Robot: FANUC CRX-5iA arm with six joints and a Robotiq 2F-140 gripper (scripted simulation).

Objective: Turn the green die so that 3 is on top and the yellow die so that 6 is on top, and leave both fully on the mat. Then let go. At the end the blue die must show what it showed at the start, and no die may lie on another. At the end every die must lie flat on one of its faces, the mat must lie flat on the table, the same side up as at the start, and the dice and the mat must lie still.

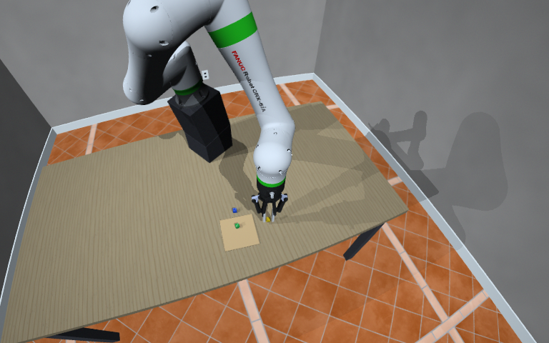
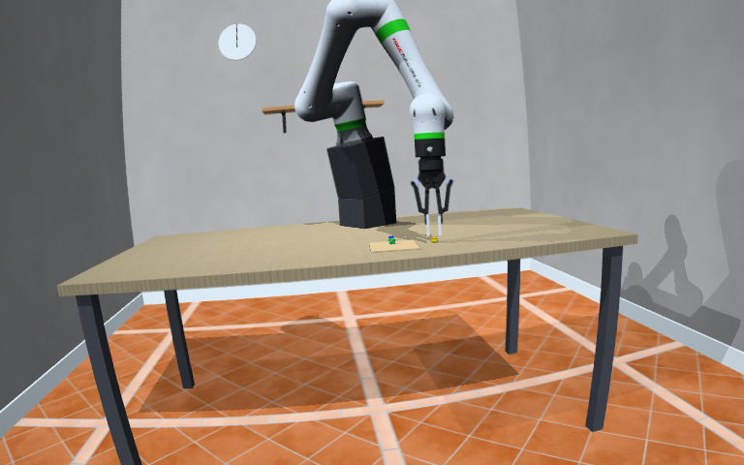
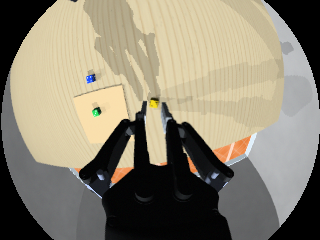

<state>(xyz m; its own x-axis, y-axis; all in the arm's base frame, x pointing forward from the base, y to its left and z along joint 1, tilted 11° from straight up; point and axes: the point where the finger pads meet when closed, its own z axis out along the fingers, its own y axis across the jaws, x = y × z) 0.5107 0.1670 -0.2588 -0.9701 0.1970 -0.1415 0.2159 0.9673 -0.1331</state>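
From the top view, the arm (image 1: 259, 93) is reaching down from its black base toward the near right part of the surface (image 1: 121, 202), and the end effector (image 1: 269, 218) is pointing straight down just off the right edge of the mat (image 1: 242, 238). The yellow die (image 1: 267, 219) is lying on the bare surface there, off the mat, showing right at the fingertips. The green die (image 1: 236, 225) is sitting on the mat near its far edge, while the blue die (image 1: 234, 209) is resting on the surface just beyond that edge. From the exterior view, the end effector (image 2: 433, 234) is hanging upright with its two pale fingers narrowly parted and gripping nothing; their tips are hovering just above the surface (image 2: 246, 258). The yellow die (image 2: 434, 239) is lying flat directly under them, beside the mat (image 2: 403, 246). The green die (image 2: 391, 240) and blue die (image 2: 390, 237) are overlapping in this line of sight. From the wrist view, the end effector (image 3: 154, 116) is looking down its own fingers – the yellow die (image 3: 154, 103) is appearing just past the tips, in line with the narrow gap. The green die (image 3: 96, 112) is lying on the mat (image 3: 110, 123) to the left, and the blue die (image 3: 91, 79) is lying off it – the pips are too small to read
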